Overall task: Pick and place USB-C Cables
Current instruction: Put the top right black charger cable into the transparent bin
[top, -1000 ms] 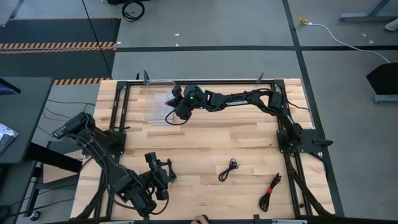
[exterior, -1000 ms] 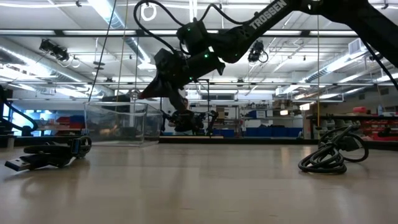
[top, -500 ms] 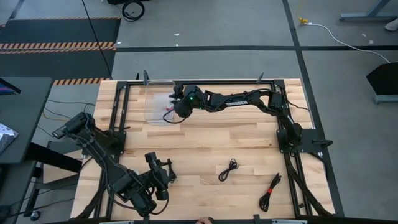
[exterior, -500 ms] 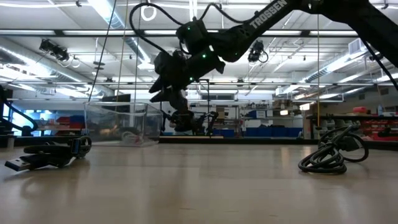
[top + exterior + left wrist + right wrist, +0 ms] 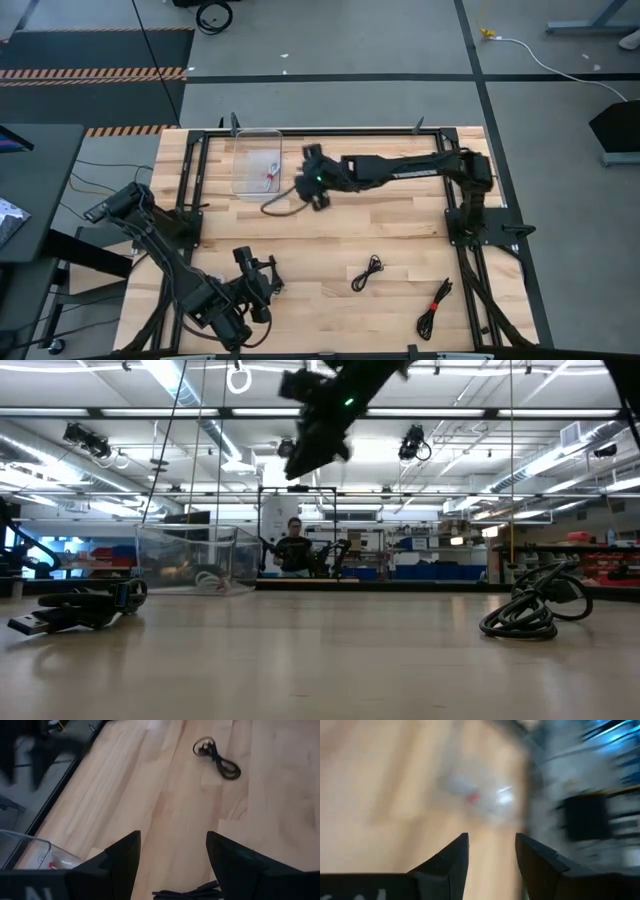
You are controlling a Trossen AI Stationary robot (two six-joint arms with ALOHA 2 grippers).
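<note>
R pincer (image 5: 318, 203) hangs open & empty just right of the clear bin (image 5: 240, 170) w/ a red-tied white cable (image 5: 270, 172) inside, so next swing near-right to the black cable (image 5: 367, 272) mid-worktop, centring fingers over the coil; L pincer (image 5: 275, 276) waits open near-left.

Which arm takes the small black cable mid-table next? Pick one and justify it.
Left, probably. The left gripper is open, over the table, and facing the small black cable. The right gripper, open and empty, hangs high beside the clear container at the far side.
</note>
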